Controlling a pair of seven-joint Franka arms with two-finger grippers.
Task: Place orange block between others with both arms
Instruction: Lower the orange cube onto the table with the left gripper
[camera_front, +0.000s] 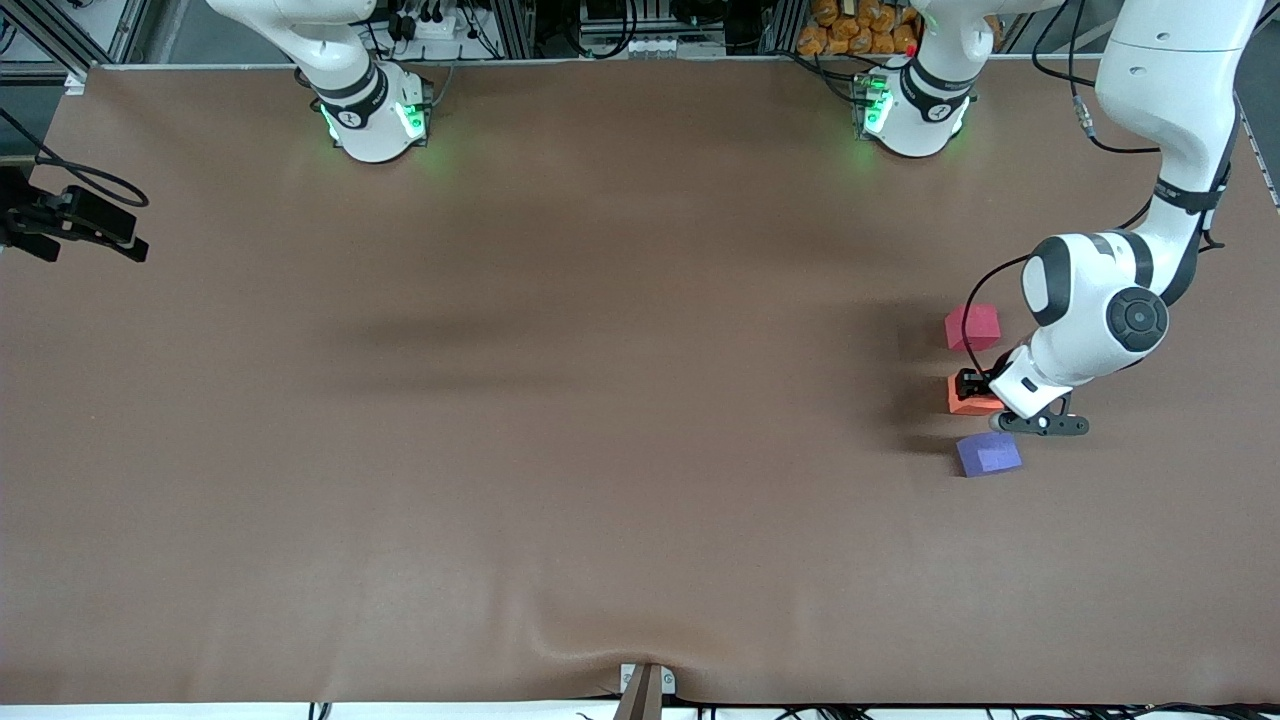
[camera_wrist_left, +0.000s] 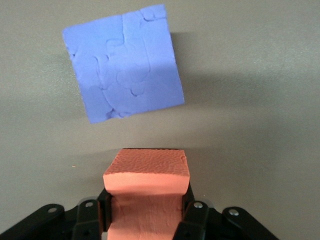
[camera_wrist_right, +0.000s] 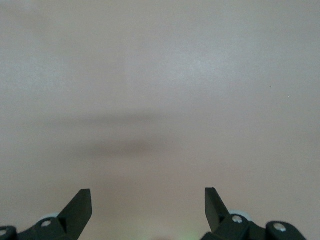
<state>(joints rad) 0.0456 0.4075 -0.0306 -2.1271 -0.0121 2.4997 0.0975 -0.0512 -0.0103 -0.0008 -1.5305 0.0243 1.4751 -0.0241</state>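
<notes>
My left gripper (camera_front: 975, 394) is shut on the orange block (camera_front: 966, 400) and holds it between the two other cubes, toward the left arm's end of the table. The red-pink cube (camera_front: 972, 327) lies farther from the front camera and the purple-blue cube (camera_front: 988, 454) nearer. In the left wrist view the orange block (camera_wrist_left: 147, 172) is squeezed between the fingers (camera_wrist_left: 192, 220), with the purple-blue cube (camera_wrist_left: 125, 65) a short gap away. Whether the orange block touches the table I cannot tell. My right gripper (camera_wrist_right: 148, 200) stands open over bare table; its hand is at the left edge of the front view.
The brown table mat (camera_front: 600, 400) has a wrinkle near its front edge (camera_front: 590, 640). My black right gripper hangs over the right arm's end of the table. Both arm bases (camera_front: 375, 110) (camera_front: 915, 110) stand along the back edge.
</notes>
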